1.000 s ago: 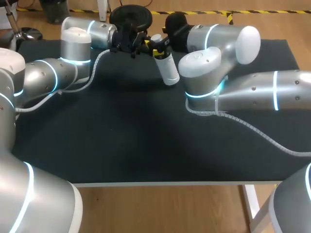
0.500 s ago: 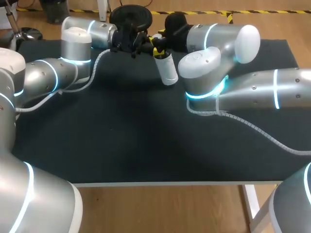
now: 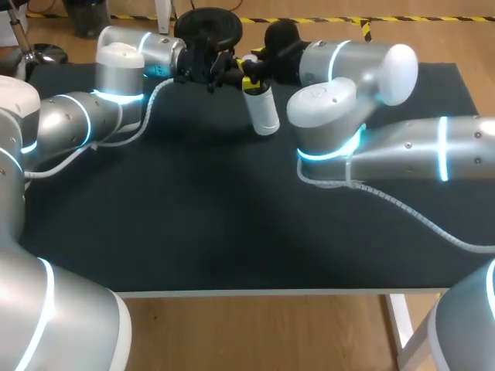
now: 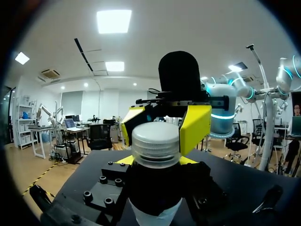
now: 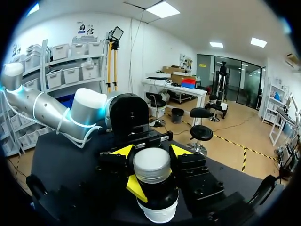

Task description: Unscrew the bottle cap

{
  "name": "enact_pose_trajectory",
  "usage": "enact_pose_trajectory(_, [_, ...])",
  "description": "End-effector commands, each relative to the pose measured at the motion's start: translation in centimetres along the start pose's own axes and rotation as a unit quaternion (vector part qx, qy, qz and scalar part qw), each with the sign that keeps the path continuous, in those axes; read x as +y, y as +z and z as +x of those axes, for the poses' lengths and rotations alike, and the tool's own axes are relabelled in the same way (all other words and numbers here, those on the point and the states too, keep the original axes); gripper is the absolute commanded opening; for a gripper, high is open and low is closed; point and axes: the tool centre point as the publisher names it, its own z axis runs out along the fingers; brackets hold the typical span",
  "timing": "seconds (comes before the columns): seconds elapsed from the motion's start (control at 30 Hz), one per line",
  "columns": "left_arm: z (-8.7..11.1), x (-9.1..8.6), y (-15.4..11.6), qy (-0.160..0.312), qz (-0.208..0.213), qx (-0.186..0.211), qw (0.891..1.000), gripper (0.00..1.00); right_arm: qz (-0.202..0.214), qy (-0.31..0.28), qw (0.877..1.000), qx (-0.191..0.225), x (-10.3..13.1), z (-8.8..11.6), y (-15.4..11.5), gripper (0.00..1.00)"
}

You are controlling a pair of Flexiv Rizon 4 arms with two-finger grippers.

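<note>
While the left gripper (image 3: 249,80) has its jaws clenched on the neck of the white bottle (image 3: 264,114), the bottle hangs tilted above the far part of the black tabletop (image 3: 232,216), cap (image 3: 248,60) uppermost. The right gripper faces it at cap level; its jaws are closed on the cap.

surface: flat black matte tabletop (image 3: 193,224) on white frame | hanging over it: pale ribbed cable (image 3: 410,212), right side
</note>
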Motion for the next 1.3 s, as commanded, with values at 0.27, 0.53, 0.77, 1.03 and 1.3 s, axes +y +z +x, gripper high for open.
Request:
enact_pose_trajectory(0.27, [-1.4, 0.5, -0.1, -0.001, 0.002, 0.062, 0.998, 0.00, -0.078, 0.014, 0.997, 0.007, -1.1, 0.9, -1.3, 0.00])
enact_pose_trajectory(0.53, [-1.4, 0.5, -0.1, -0.001, 0.002, 0.062, 0.998, 0.00, -0.116, 0.010, 0.993, 0.008, -1.6, 0.6, -1.2, 0.00])
enact_pose_trajectory(0.77, [-1.4, 0.5, -0.1, -0.001, 0.002, 0.062, 0.998, 0.00, -0.133, 0.010, 0.989, 0.063, -1.8, 0.0, -0.6, 0.00])
enact_pose_trajectory(1.03, [-1.4, 0.5, -0.1, -0.001, 0.002, 0.062, 0.998, 0.00, -0.150, 0.038, 0.974, 0.166, -2.2, -2.2, 0.1, 0.00])
enact_pose_trajectory(1.3, [-1.4, 0.5, -0.1, -0.001, 0.002, 0.062, 0.998, 0.00, -0.144, 0.016, 0.948, 0.283, -2.6, -3.5, 0.7, 0.00])
